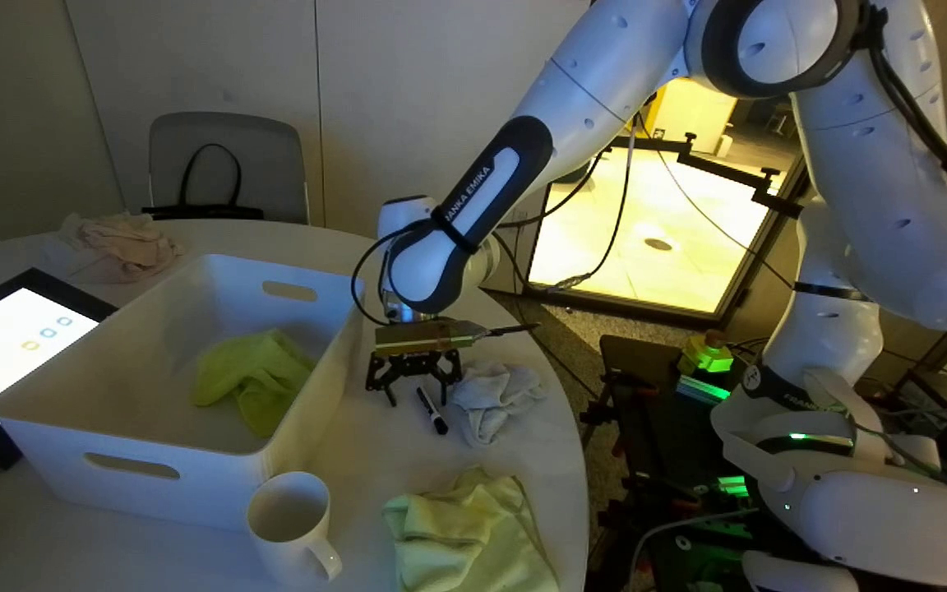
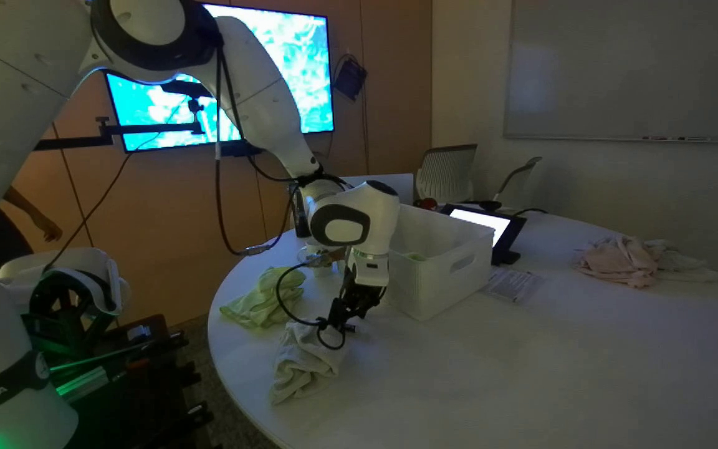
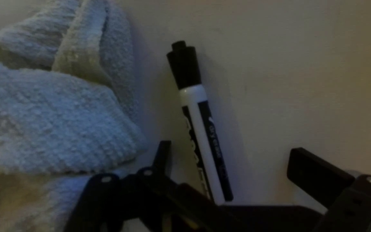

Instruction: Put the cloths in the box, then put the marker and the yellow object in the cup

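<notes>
Toward the left in an exterior view, the white box (image 1: 202,495) stands on the table (image 1: 367,469), the bright yellow-green cloth (image 1: 251,378) inside it; the cup (image 1: 286,528) sits upright just beside its near corner. Next is the gripper (image 1: 418,399), jaws spread wide — in the wrist view the marker (image 3: 201,129) shows between them, lying on the table. Then the pale yellow-green cloth (image 1: 469,534) lies near the edge — and, rightmost, the white-grey cloth (image 1: 494,399), crumpled just beside the marker.

Lettered "dry erase" on dry-erase marker (image 3: 201,124); "ANKA EMIKA" on arm link (image 1: 496,177); "EMIKA" on arm base (image 2: 9,396).
</notes>
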